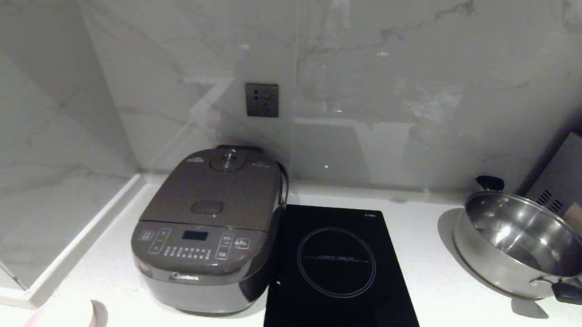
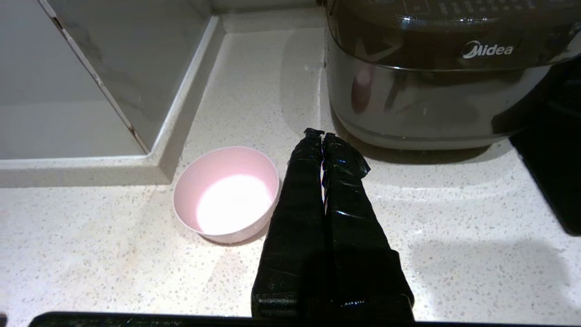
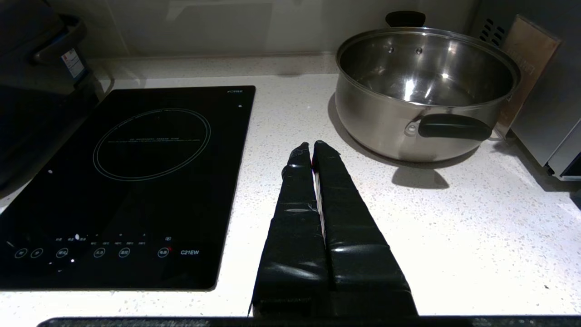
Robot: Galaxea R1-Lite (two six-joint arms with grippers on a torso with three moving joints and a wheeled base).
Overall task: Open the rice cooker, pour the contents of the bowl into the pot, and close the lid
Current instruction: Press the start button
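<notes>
While nothing is yet opened, bowl (image 2: 226, 194) set at far left on the table (image 2: 454, 236), near the edge for an easy pick; inside white, contents not discernible. Left tool (image 2: 322, 135) just beside it, pressed shut, empty. Next, rice cooker (image 1: 208, 234) against the back corner, lid (image 1: 216, 189) down, hiding the pot. Then hob (image 1: 339, 277). Right tool (image 3: 312, 146) shut, empty, parked. Far right, steel pan (image 1: 521, 243), apparently empty.

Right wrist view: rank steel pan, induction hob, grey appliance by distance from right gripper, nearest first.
From the shut right gripper:
1. Induction hob, just to the left; close to the pan's distance, slightly nearer.
2. Steel pan, just ahead toward the grey appliance's side.
3. Grey appliance, behind the pan at the counter's edge.
</notes>
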